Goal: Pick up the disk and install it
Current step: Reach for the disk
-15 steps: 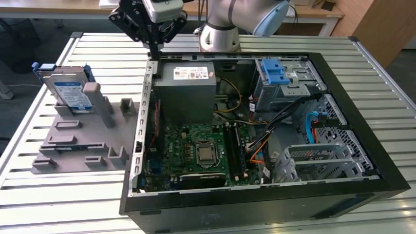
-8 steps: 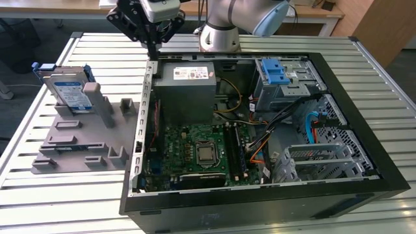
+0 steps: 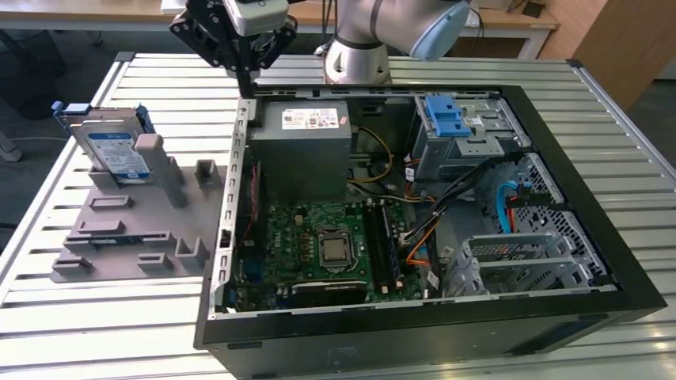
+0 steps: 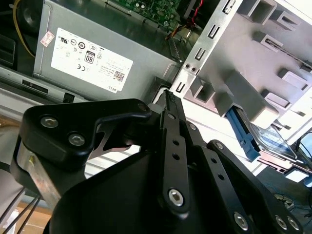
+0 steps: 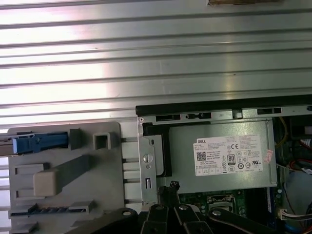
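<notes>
Tool: closed, fingers together, nothing held. It hangs over the rear corner of the case, just beside the PSU. Disk: stands on edge, leaning slightly, in the fixture on the bench. It is at the exterior view's left, outside the case and well apart from the tool. Probable faults:

(1) Tips sit above the case wall, so a straight descent would likely strike the wall or PSU.
(2) Closed fingers cannot straddle the disk. An approach w/o opening would prob. knock it over or out of its slot.
(3) The disk appears supported at its lower edge only. An off-centre grip may tilt it, so the blue rails could bind on insertion.
(4) Cables run near the bay w/ the blue bracket. They could snag the disk or tool during install.
(5) The label face is smooth metal, so slip is possible if grip force is low.

Qty: arm 1; tool 1; disk 1 (as far as can be told); fixture 1; case 1; PSU 1; blue bracket 1; cables several, not countable.
</notes>
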`<state>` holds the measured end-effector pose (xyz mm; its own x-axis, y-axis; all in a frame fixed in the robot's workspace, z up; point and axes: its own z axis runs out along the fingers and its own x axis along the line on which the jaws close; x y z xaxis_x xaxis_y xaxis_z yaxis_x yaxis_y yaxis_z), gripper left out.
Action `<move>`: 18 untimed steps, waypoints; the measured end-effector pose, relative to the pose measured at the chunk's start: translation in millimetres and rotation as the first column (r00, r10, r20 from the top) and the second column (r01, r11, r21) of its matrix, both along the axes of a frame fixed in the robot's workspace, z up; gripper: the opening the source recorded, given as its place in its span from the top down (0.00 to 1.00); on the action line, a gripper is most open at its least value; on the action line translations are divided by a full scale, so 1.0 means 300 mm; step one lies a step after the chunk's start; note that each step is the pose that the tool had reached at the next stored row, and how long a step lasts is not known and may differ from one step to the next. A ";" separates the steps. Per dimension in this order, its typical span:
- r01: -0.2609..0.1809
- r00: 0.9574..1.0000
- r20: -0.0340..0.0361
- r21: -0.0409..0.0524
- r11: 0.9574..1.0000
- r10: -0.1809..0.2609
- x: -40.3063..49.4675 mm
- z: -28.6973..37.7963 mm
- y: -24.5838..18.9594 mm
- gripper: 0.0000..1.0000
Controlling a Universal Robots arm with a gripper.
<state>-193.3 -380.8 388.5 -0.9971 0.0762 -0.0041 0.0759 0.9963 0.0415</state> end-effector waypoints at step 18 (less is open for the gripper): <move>0.000 1.000 0.000 0.000 1.000 0.000 -0.022 -0.003 0.012 0.89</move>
